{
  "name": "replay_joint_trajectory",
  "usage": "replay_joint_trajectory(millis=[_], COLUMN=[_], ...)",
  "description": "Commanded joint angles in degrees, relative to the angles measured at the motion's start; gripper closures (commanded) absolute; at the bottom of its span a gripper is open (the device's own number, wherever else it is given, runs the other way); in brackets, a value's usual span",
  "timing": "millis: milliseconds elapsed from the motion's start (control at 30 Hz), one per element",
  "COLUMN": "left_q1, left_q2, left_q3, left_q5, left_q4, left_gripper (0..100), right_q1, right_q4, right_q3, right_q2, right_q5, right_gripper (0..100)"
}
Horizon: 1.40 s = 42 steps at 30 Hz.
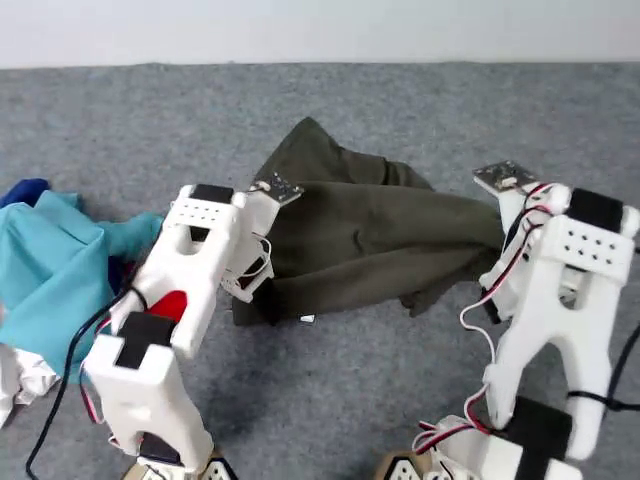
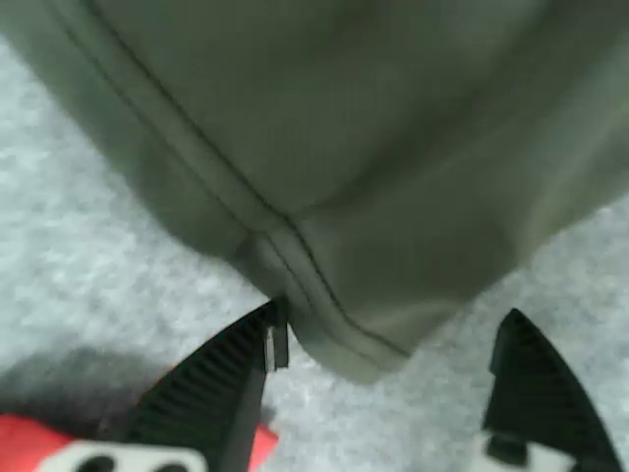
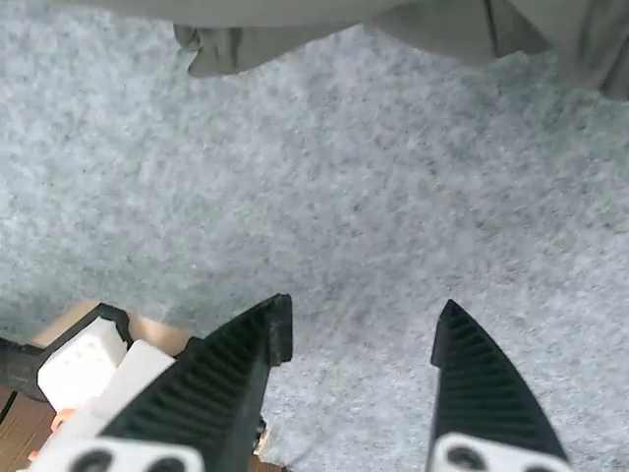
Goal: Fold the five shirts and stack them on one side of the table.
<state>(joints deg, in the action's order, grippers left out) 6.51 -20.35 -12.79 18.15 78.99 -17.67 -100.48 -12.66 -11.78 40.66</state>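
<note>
Olive shirt (image 1: 370, 235) at centre of table (image 1: 430, 100), left fingers (image 2: 218, 382) wide astride its corner, right fingers (image 3: 236, 366) wide above table, teal shirt (image 1: 50, 265) at 9 o'clock

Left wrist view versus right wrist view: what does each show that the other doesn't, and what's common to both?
Left wrist view: the left gripper open, with a seamed corner of the olive shirt between its fingers, seen close up. Right wrist view: the right gripper open over bare grey felt, and a white arm part by the table's edge. Shared: olive shirt, grey felt, open fingers.
</note>
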Motion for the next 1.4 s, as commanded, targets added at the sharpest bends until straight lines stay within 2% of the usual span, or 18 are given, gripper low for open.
replay_joint_trajectory(millis=[0,100,200,300,400,500,567,767,933,1067,1367], left_q1=[0.88,2.46,2.73,0.53,-4.04,-10.11,-13.19,-18.64,-19.96,-19.87,-19.60], left_q2=[-2.99,-4.04,-3.60,-1.41,2.11,5.36,6.59,6.86,6.77,6.86,6.86], left_q3=[1.98,2.95,4.18,7.60,13.05,18.95,22.29,26.51,26.42,26.42,26.42], left_q5=[0.70,0.88,0.97,0.70,0.18,-4.04,-4.84,-5.01,-5.01,-5.01,-5.01], left_q4=[-2.11,-1.85,-1.85,0.88,5.45,7.65,9.05,10.55,10.73,10.81,10.90], left_gripper=[71,78,90,99,99,99,99,99,99,99,99], right_q1=[-0.40,-0.40,-0.22,1.27,4.26,8.31,10.77,18.68,24.31,24.84,26.77], right_q4=[-2.24,-2.24,-2.15,-1.89,-1.80,-0.84,1.63,9.63,17.45,23.87,20.70], right_q3=[-0.70,-0.97,-0.97,-0.97,-0.97,-0.97,-0.97,-0.79,-0.53,1.76,18.11], right_q2=[-2.86,-2.68,-2.68,-2.59,-2.59,-2.51,-2.42,5.93,16.31,22.73,40.57], right_q5=[-0.53,-0.62,-0.62,-0.62,-0.62,-0.88,-3.43,-8.00,-11.16,-11.34,-11.34], right_gripper=[77.2,77.2,77.2,77.2,77.2,77.2,77.3,77.3,77.3,77.0,77.2])
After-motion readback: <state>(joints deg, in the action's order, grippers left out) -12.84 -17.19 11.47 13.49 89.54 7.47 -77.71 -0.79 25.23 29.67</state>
